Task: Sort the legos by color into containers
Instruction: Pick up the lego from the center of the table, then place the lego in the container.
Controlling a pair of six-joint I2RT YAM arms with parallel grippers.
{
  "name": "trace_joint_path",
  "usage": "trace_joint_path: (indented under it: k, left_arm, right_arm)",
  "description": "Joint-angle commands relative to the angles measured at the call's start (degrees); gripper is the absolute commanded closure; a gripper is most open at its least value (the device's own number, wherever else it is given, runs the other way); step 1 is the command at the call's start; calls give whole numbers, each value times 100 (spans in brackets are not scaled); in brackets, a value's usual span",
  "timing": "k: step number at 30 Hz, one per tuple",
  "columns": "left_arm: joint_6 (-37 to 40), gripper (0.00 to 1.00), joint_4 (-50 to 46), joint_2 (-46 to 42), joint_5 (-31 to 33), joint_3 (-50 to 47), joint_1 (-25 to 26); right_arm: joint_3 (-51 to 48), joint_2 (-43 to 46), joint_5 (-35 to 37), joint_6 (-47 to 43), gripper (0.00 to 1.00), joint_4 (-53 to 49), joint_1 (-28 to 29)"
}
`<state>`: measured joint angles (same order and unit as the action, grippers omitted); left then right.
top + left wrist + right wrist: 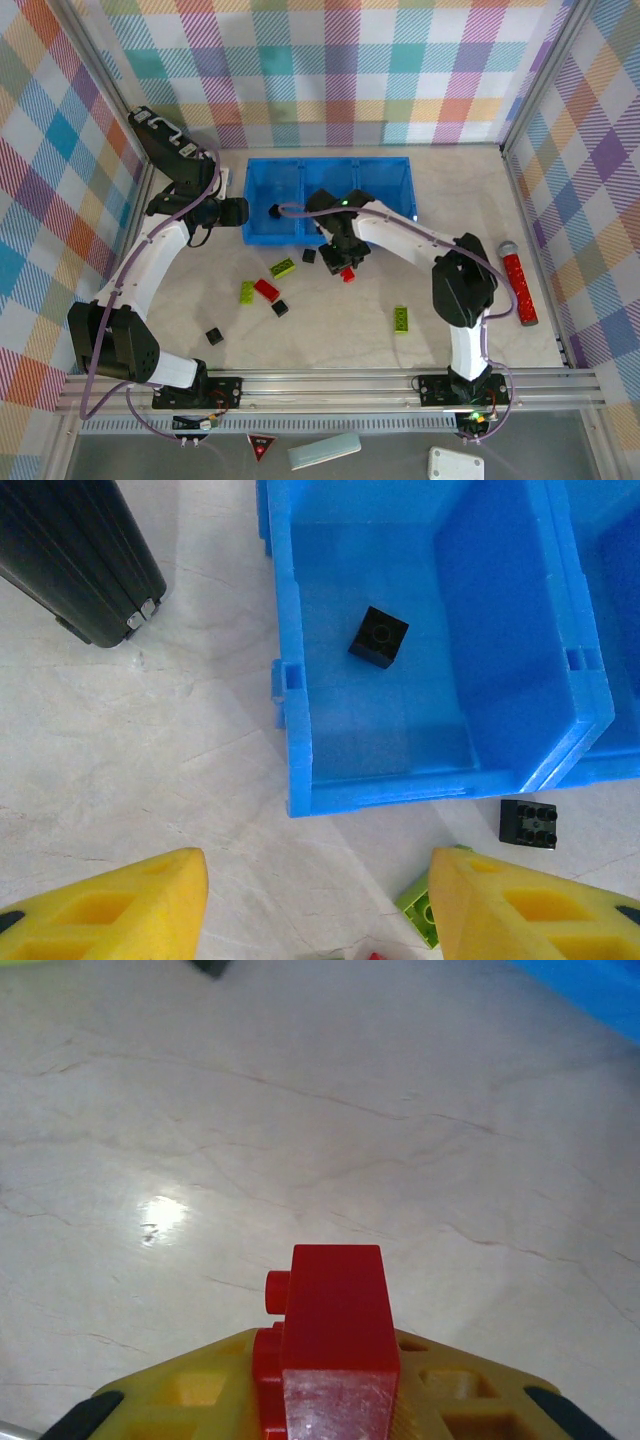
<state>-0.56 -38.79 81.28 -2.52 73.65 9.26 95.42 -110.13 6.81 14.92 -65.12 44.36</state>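
Note:
A red lego (pixel 335 1335) sits pinched in my shut right gripper (pixel 335 1405), just above the table in front of the blue tray's containers (pixel 328 236); from above, that gripper (pixel 346 264) is at the tray's near wall. My left gripper (pixel 318 910) is open with nothing between its yellow fingers (pixel 110 910), hovering by the tray's left near corner (pixel 300 805). One black lego (pixel 379 638) lies in the left container. Loose on the table are green legos (pixel 283 267) (pixel 246 291) (pixel 401 319), a red one (pixel 267 290) and black ones (pixel 309 256) (pixel 280 308) (pixel 214 336).
A black flat case (pixel 80 560) lies left of the tray. A red cylinder with a grey tip (pixel 520 285) rests near the right wall. Checkered walls enclose the table on three sides, and a metal rail (pixel 330 385) runs along the near edge.

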Motion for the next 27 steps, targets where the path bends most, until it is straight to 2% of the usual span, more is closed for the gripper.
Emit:
trace_joint_path:
  k: [1, 7, 13, 27]
  left_arm:
    - [43, 40, 28, -15, -73, -17, -55]
    - [30, 40, 38, 4, -99, -24, -56]
    - [29, 40, 38, -6, -64, -31, -53]
    - [38, 40, 52, 20, -60, -45, -55]
  right_arm:
    - [-75, 246, -90, -63, 68, -240, -367]
    - [184, 339, -299, -137, 68, -131, -1226]
    - [876, -72, -695, -97, 68, -44, -1889]
    - [2281, -1524, -1325, 57, 69, 130, -2510]
